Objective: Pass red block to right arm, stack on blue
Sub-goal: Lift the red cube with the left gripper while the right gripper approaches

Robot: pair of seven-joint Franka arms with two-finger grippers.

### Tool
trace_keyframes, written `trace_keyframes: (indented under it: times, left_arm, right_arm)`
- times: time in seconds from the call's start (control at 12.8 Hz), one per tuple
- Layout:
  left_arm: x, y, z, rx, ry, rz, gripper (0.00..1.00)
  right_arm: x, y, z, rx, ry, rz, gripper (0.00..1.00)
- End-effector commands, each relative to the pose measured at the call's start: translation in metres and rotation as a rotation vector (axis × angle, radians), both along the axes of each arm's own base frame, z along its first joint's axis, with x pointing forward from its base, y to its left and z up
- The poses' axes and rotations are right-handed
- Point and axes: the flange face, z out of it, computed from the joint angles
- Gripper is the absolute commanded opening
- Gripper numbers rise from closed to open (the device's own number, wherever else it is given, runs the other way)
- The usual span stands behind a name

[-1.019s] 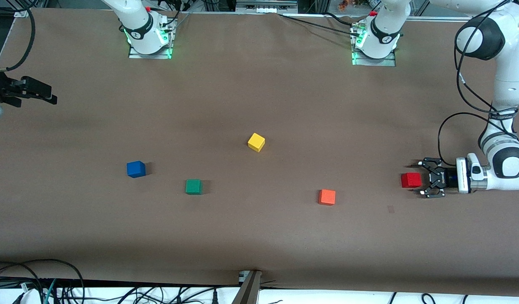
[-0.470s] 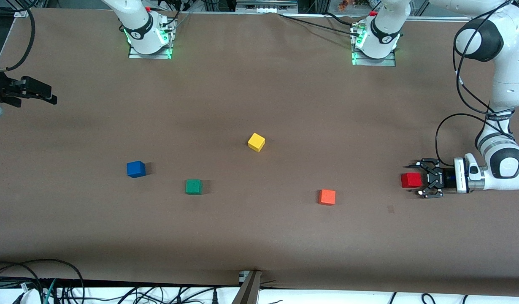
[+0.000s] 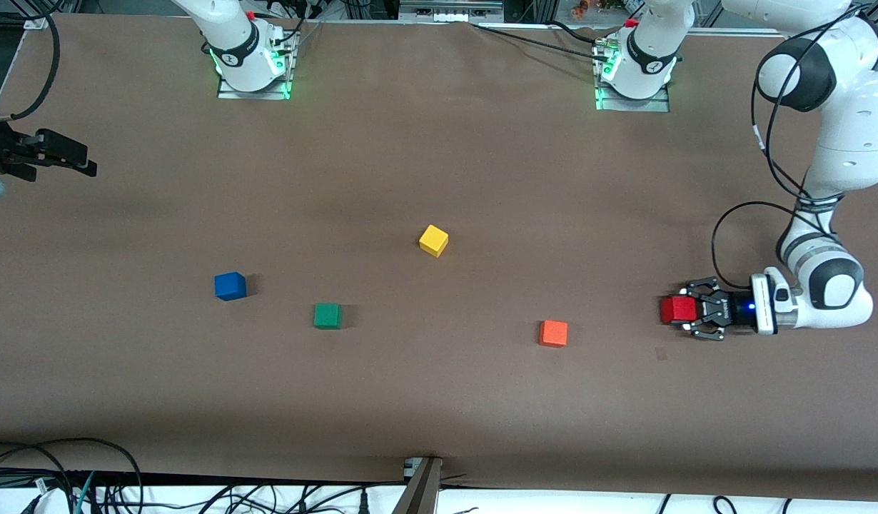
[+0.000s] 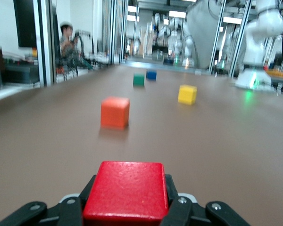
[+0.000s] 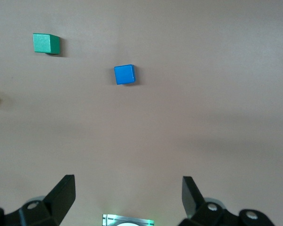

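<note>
The red block sits between the black claw fingers of my left gripper, which is shut on it, low at the left arm's end of the table. In the left wrist view the red block fills the jaws of the left gripper. The blue cube rests on the table toward the right arm's end; it also shows in the right wrist view. My right gripper hangs open and empty, high over the right arm's end of the table, and its jaws stand wide apart.
An orange cube lies closest to the red block. A green cube lies beside the blue one, toward the left arm's end. A yellow cube lies mid-table, farther from the front camera. Cables run along the table's front edge.
My left gripper has closed round the red block and moved with it a little toward the middle of the table. The right arm has not moved.
</note>
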Motion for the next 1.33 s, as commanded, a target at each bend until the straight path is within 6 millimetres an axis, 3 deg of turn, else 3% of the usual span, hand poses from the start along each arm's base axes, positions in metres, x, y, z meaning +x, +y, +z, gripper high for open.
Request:
trace_keyframes:
  times: [0.0, 0.24, 0.39, 0.55, 0.86, 0.94, 1.02, 1.25]
  left_arm:
    - [0.019, -0.078, 0.023, -0.161, -0.016, -0.031, 0.00]
    - [0.035, -0.190, 0.058, -0.305, 0.087, -0.098, 0.00]
    - [0.044, -0.275, 0.082, -0.455, 0.125, -0.060, 0.00]
    - [0.043, -0.357, 0.098, -0.497, 0.152, -0.012, 0.00]
    - [0.023, -0.498, 0.137, -0.614, 0.285, 0.160, 0.00]
    - [0.018, -0.525, 0.160, -0.585, 0.276, 0.172, 0.00]
    - [0.020, -0.539, 0.181, -0.551, 0.245, 0.194, 0.00]
    - [0.010, -0.584, 0.208, -0.515, 0.216, 0.207, 0.00]
  right_arm:
    - [0.002, 0.002, 0.003, 0.017, -0.009, 0.015, 1.00]
    - [0.004, 0.004, -0.001, 0.016, -0.003, 0.017, 1.00]
    - [0.018, 0.005, -0.035, 0.015, 0.061, 0.016, 1.00]
    - [0.024, 0.006, -0.052, 0.017, 0.087, 0.017, 1.00]
    - [0.038, 0.048, -0.083, 0.234, 0.128, 0.022, 1.00]
    - [0.043, 0.058, -0.093, 0.322, 0.145, 0.010, 1.00]
    - [0.048, 0.067, -0.105, 0.401, 0.163, -0.003, 1.00]
    - [0.059, 0.090, -0.120, 0.587, 0.177, -0.037, 1.00]
